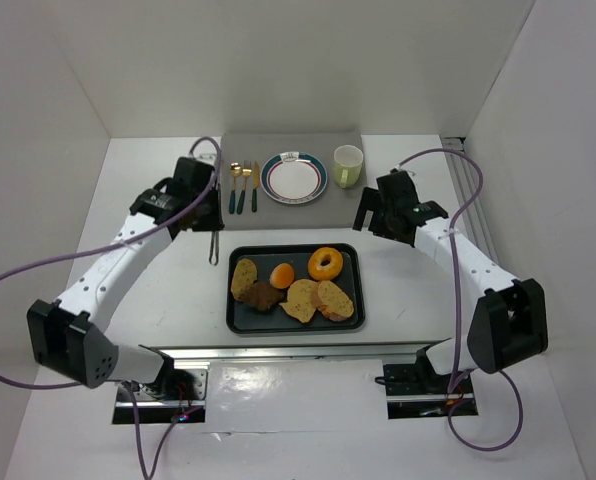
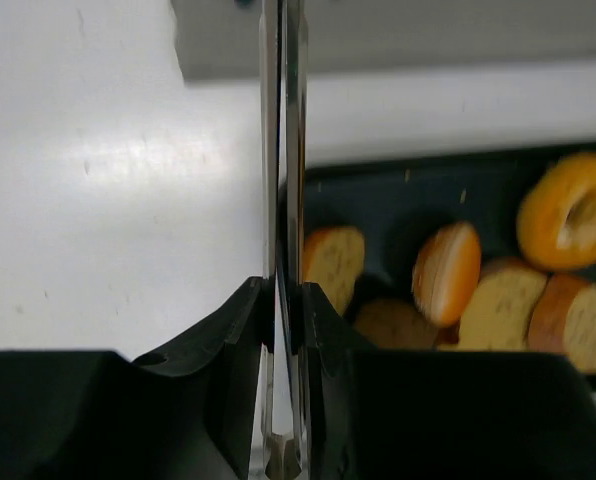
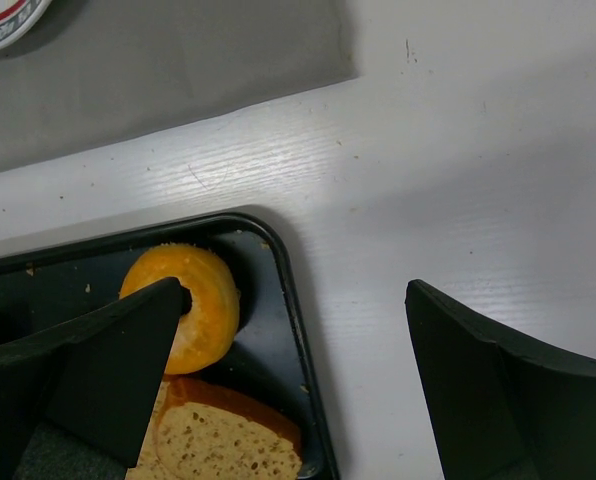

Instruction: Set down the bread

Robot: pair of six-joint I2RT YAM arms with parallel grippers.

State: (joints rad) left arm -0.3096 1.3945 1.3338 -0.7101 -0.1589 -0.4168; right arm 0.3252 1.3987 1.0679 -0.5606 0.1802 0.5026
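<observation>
Bread slices lie on the tray, left gripper clamping tongs

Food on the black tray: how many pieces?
6: slice far left, brown piece beside it, orange bun centre, doughnut at back right, two overlapping slices front right. More could hide underneath.

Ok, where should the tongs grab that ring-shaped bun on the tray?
From above, across one side of the ring-shaped bun. It lies flat, hole up, near the far right corner of the tray, so the tongs likely get more room on the side facing the tray's middle.
</observation>
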